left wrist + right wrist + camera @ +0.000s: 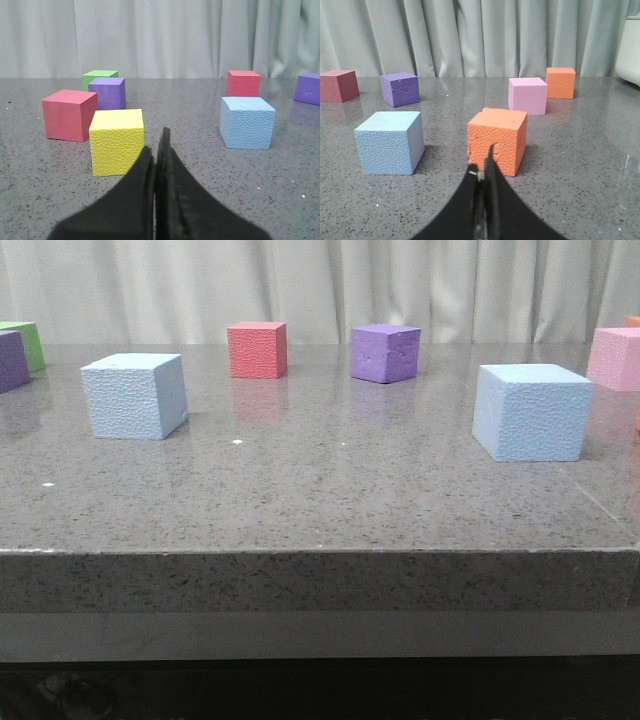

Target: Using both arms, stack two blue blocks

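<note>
Two pale blue blocks stand apart on the grey table. One blue block point(135, 395) is at the left; it also shows in the left wrist view point(247, 122). The other blue block point(531, 411) is at the right; it also shows in the right wrist view point(389, 142). Neither arm shows in the front view. My left gripper point(157, 145) is shut and empty, low over the table, short of the left block. My right gripper point(484, 162) is shut and empty, just short of an orange cube point(497, 141).
A red cube point(257, 349) and a purple cube point(385, 352) stand at the back. A pink cube point(614, 358) is at the right edge, purple point(12, 360) and green point(28, 343) cubes at the left. A yellow cube point(117, 141) and a red cube point(69, 114) sit near my left gripper.
</note>
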You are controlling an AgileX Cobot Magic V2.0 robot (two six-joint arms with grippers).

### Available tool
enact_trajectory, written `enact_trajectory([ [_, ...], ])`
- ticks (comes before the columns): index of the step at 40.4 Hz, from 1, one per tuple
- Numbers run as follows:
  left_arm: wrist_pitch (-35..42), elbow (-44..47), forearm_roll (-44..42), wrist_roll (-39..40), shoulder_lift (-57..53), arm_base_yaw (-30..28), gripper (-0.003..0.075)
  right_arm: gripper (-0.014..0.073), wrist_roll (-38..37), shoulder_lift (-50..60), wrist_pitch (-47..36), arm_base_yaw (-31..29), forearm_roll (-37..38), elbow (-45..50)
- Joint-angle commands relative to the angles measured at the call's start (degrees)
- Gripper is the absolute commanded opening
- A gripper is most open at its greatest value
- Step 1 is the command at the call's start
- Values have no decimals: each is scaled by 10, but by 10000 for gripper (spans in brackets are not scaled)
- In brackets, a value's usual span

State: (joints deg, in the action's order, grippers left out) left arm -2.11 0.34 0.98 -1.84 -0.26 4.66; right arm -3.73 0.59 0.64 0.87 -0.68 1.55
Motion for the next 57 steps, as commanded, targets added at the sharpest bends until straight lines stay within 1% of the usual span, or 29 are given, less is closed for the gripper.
enact_trajectory([
  [1,49,21,1,7,-14,0,-18,-69,1,11,-50,-3,7,0],
  [30,50,21,1,7,-14,0,-18,-69,1,11,-51,-3,7,0],
  [36,69,21,1,7,-14,0,-18,-69,1,11,-65,-3,7,-1],
  [40,103,9,14,7,-14,0,-18,-69,1,11,-48,-3,7,-23],
  [44,46,-55,28,7,-11,0,-18,-69,1,11,-6,-3,7,-82],
  [49,-30,-146,28,7,5,0,-18,-69,1,-1,84,-3,7,-168],
  [53,-107,-232,28,7,39,0,-18,-69,2,-36,154,-3,7,-245],
  [57,-173,-298,28,7,81,0,-18,-69,2,-85,213,-3,7,-307],
])
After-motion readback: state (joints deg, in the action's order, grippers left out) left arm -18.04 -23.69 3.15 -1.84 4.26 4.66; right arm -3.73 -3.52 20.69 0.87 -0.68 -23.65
